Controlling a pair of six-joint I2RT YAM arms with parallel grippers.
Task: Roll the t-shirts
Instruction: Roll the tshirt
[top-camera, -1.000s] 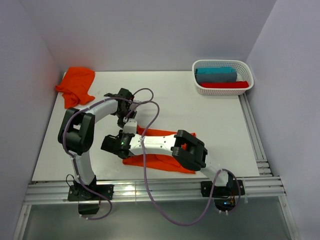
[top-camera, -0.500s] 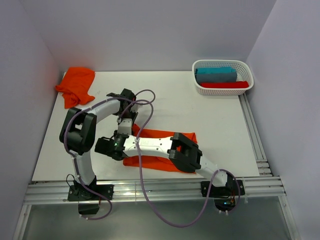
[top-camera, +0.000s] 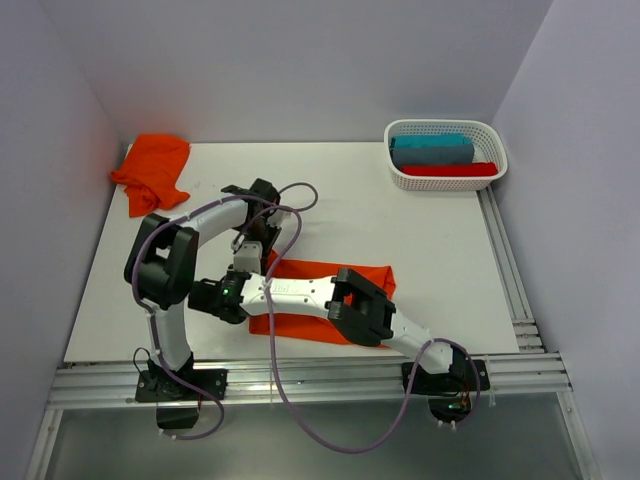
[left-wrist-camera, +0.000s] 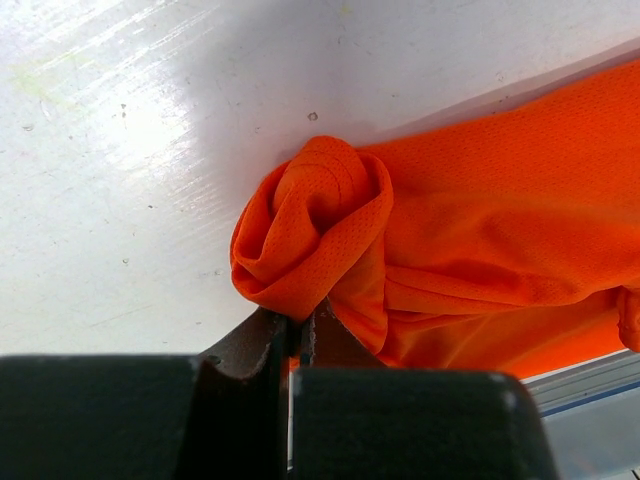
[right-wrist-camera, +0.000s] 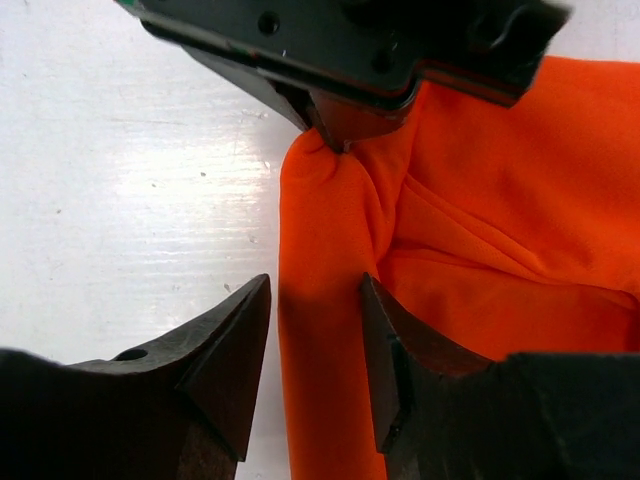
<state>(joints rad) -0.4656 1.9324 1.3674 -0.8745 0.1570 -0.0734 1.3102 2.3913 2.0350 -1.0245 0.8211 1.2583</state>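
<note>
An orange t-shirt (top-camera: 335, 280) lies near the table's front, its left end rolled into a tight coil (left-wrist-camera: 312, 225). My left gripper (left-wrist-camera: 300, 322) is shut on the lower fold of that coil; from above it sits at the shirt's upper left corner (top-camera: 255, 255). My right gripper (right-wrist-camera: 315, 285) is open, its fingers straddling the shirt's rolled left edge (right-wrist-camera: 320, 330), and the right finger (right-wrist-camera: 385, 340) touches the cloth. In the top view the right gripper (top-camera: 238, 300) reaches across the shirt. A second orange t-shirt (top-camera: 152, 170) lies crumpled at the back left corner.
A white lattice basket (top-camera: 490, 135) at the back right holds a teal roll (top-camera: 432, 150) and a red roll (top-camera: 450, 169). Walls close in the left, back and right sides. A metal rail (top-camera: 510, 270) runs along the table's right edge.
The right arm has shifted only slightly, keeping its gripper at the shirt's left edge. The left gripper has shifted slightly right, still pinching the coil.
</note>
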